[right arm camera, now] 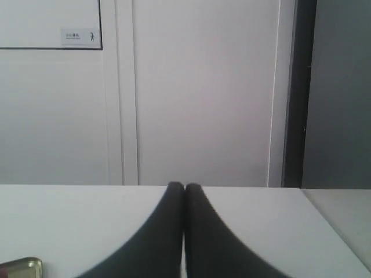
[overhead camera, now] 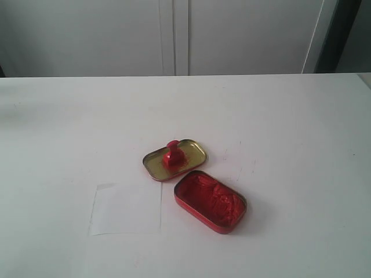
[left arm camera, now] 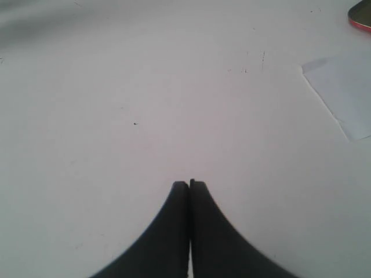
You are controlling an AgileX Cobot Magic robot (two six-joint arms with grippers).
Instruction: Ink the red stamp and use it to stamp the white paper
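The red stamp (overhead camera: 172, 155) stands upright inside the gold tin lid (overhead camera: 194, 152) at the table's middle. Just in front of it to the right lies the open red ink tin (overhead camera: 210, 201). The white paper (overhead camera: 126, 208) lies flat to the left of the ink tin, and a corner of the paper (left arm camera: 343, 92) shows in the left wrist view. My left gripper (left arm camera: 189, 184) is shut and empty over bare table. My right gripper (right arm camera: 184, 186) is shut and empty, pointing at the far wall. Neither arm shows in the exterior view.
The white table (overhead camera: 290, 127) ends at a back edge before pale cabinet doors (overhead camera: 174, 35). Corners of the gold lid (right arm camera: 23, 267) show in the wrist views.
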